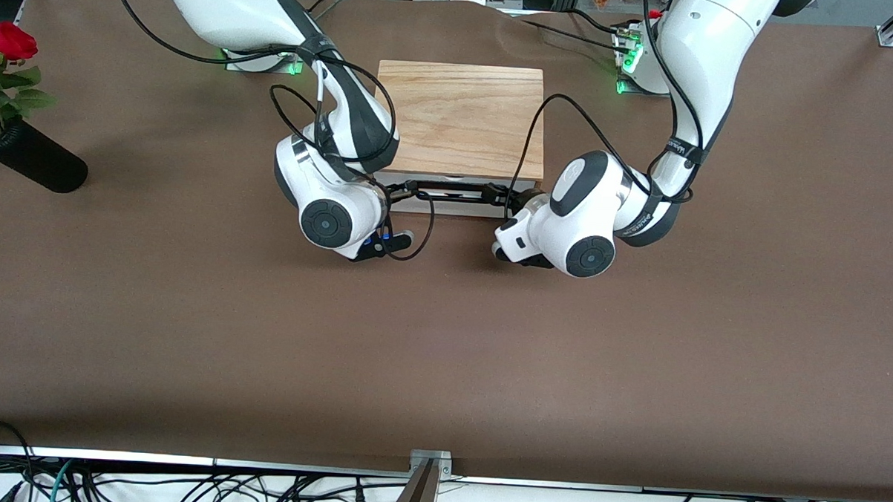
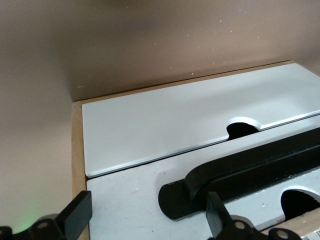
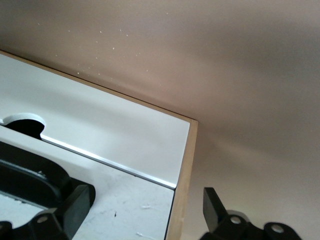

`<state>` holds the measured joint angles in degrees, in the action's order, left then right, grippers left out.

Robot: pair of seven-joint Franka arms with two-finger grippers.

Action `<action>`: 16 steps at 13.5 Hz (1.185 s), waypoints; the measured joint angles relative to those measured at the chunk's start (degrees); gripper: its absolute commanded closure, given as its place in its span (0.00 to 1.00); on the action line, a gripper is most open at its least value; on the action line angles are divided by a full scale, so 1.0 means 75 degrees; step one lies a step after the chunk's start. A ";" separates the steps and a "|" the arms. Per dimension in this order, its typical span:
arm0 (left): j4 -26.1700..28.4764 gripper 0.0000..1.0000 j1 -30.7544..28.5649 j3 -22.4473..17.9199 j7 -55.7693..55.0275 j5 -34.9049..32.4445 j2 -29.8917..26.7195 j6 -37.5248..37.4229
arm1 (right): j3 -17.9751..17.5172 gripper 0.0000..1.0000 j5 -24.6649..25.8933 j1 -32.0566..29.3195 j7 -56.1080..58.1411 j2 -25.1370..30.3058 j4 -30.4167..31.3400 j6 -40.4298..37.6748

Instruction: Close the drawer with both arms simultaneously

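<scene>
The drawer [image 1: 448,200] is found at the front of the wooden box [image 1: 462,118], nearly flush. Its black bar handle [image 1: 448,190] runs lengthwise between the arms. The right gripper [image 1: 398,192] is set at one handle end, the left gripper [image 1: 509,197] at the other. In both wrist views the jaws stand apart, clamped on nothing.

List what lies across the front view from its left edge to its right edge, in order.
Roses in the black vase → right arm's claw on the drawer's black handle → wooden box → left arm's claw at the handle's other end.
</scene>
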<state>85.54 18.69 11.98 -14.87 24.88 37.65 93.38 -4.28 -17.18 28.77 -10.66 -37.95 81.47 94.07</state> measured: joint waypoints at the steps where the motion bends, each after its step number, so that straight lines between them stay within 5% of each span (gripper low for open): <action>1: -0.0005 0.00 -0.0007 -0.0005 0.0000 0.0000 -0.0003 -0.0009 | 0.0006 0.00 -0.0001 -0.0006 -0.0007 -0.0002 -0.0008 -0.0029; 8: -0.0783 0.00 -0.1585 -0.0141 0.0040 -0.0300 -0.0654 -0.0375 | 0.0319 0.00 0.0253 -0.0411 0.0190 0.0025 -0.1010 0.0127; 16: -0.0858 0.00 -0.1881 -0.0094 0.0265 -0.4054 -0.3193 -0.1580 | 0.2410 0.00 0.0937 -0.0608 0.0600 0.0621 -0.2016 -0.0154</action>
<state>79.11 4.58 11.27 -12.88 -5.52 13.71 81.54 13.79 -10.15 24.21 -6.15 -33.30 66.35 92.91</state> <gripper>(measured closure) 0.000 0.000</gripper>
